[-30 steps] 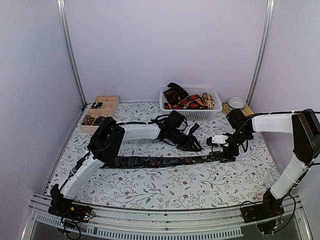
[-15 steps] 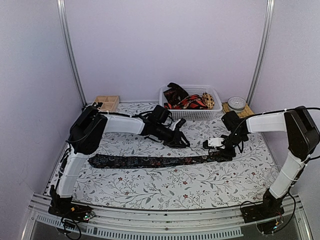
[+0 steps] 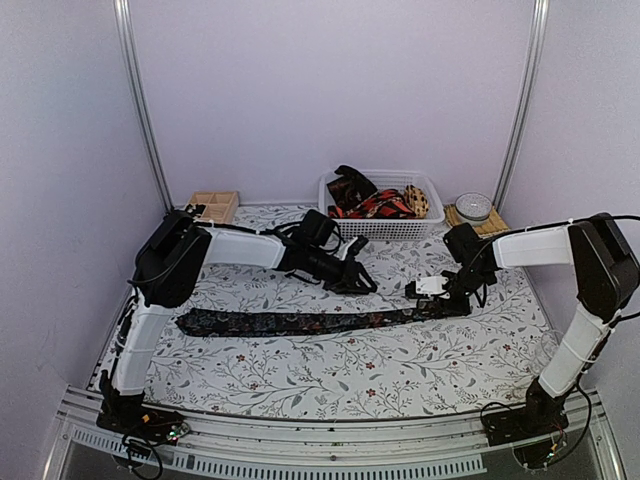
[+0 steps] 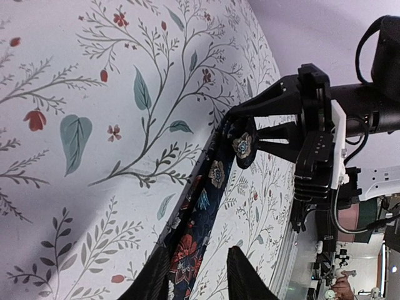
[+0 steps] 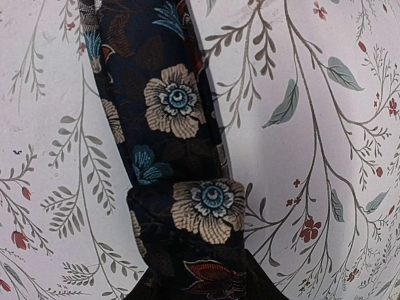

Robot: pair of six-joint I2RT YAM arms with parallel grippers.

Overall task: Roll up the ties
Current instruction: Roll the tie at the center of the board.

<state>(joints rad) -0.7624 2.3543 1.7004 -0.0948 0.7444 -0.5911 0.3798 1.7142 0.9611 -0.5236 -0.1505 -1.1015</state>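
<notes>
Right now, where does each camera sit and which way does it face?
Top external: above and behind the bases, facing the back wall; both arms, left gripper and right gripper, show.
Left wrist: low over the tablecloth, facing along the floral tie toward the right gripper; own fingertips at bottom.
Right wrist: looking down on the tie's folded end; own fingers not clearly seen.
Shared: both wrist views show that folded end.

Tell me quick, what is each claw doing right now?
Left gripper: partly open, holding nothing.
Right gripper: partly open at the folded end of the dark floral tie.
</notes>
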